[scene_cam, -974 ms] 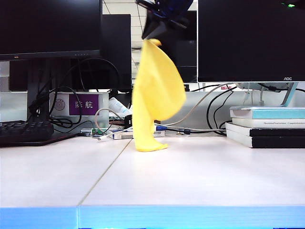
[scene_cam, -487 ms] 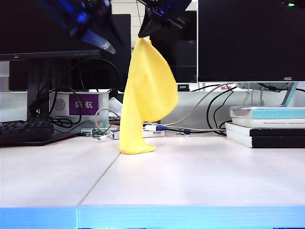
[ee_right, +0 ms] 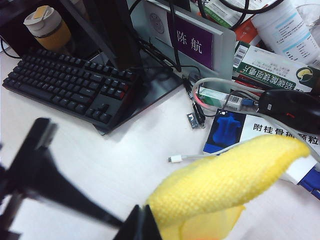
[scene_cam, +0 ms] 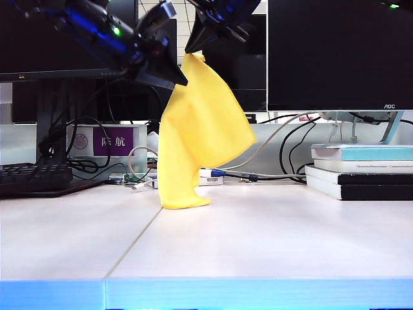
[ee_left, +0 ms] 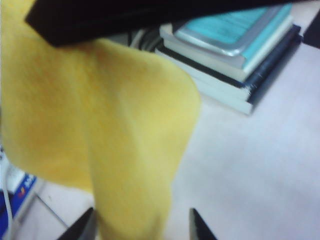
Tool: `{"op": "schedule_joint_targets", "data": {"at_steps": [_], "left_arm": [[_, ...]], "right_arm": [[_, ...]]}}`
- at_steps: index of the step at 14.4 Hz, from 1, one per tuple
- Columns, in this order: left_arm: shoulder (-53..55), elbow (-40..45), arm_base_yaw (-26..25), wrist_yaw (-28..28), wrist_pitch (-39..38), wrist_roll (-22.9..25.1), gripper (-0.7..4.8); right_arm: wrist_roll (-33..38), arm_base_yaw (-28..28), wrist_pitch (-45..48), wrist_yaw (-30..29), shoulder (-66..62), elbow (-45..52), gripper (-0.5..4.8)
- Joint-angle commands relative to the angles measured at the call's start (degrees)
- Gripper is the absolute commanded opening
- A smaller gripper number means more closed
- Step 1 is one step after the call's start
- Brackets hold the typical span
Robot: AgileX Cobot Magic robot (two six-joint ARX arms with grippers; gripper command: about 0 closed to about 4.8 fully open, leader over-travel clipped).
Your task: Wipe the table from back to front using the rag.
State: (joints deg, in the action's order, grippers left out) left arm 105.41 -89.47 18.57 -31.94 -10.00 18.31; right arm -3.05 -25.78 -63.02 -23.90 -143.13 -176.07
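Right claw (scene_cam: pixel 197 46) clamped on rag (scene_cam: pixel 197 132) top, hem touching tabletop (scene_cam: pixel 271 239) at 12 o'clock. Left claw (scene_cam: pixel 169 71) parted, empty, at rag's upper edge. Front tabletop bare.

A purple nameplate (ee_right: pixel 194 46) reads "陈航"; the right monitor (scene_cam: pixel 340 55) says "AOC".

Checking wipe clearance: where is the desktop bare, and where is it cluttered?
The table is bare from the blue front edge back to the rag. Keyboard, cables and books crowd the back. The right gripper pinches the rag's top; the left gripper, open, hovers beside it.
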Motion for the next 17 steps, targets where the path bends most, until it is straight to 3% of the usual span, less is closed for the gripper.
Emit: {"op": "schedule_joint_targets", "data": {"at_steps": [1, 2, 7, 8, 9, 10, 12, 14, 15, 16, 17], "left_arm": [[4.22, -0.24, 0.00, 0.31, 9.77, -3.93, -0.08], [4.96, -0.22, 0.00, 2.62, 9.70, -3.85, -0.08], [5.68, -0.42, 0.00, 2.56, 12.11, -3.98, -0.07], [5.64, -0.44, 0.00, 2.19, 13.92, -5.46, 0.28], [5.51, -0.46, 0.00, 2.12, 15.26, -7.13, 1.38], [5.27, -0.48, 0.00, 2.19, 16.46, -10.12, 4.79], [4.94, -1.60, 0.00, 2.80, 13.35, -11.39, 4.79], [4.90, -10.82, 0.02, 4.94, -2.99, -11.52, 4.79], [4.90, -15.19, 0.07, 7.56, -9.38, -13.86, 4.79], [4.87, -23.74, 0.07, 6.93, -14.16, -17.84, 4.79], [4.90, -24.61, 0.07, 6.34, -14.69, -18.12, 4.79]], "right_arm": [[0.02, -0.17, 0.35, -0.66, 0.68, -0.31, 0.00], [0.04, -0.17, 2.43, -0.42, 1.99, -0.31, 1.16], [0.00, -0.15, 6.45, 2.73, 4.66, -0.31, 1.16], [0.00, -0.15, 6.38, 3.28, 4.74, -0.31, 1.16], [0.02, -0.15, 6.29, 3.34, 4.74, -0.31, 1.16], [0.02, -0.15, 6.29, 3.41, 4.74, -0.31, 1.16], [0.00, -0.15, 6.25, 4.66, 4.76, -0.31, 1.16], [0.00, -0.15, 6.08, 7.96, 4.74, -0.31, 1.16], [-0.02, -0.15, 5.79, 9.14, 4.74, -0.31, 1.16], [-0.50, -0.15, 5.49, 10.51, 4.74, -0.31, 1.15], [-0.96, -0.15, 5.16, 10.51, 4.74, -0.28, 1.15]]}}
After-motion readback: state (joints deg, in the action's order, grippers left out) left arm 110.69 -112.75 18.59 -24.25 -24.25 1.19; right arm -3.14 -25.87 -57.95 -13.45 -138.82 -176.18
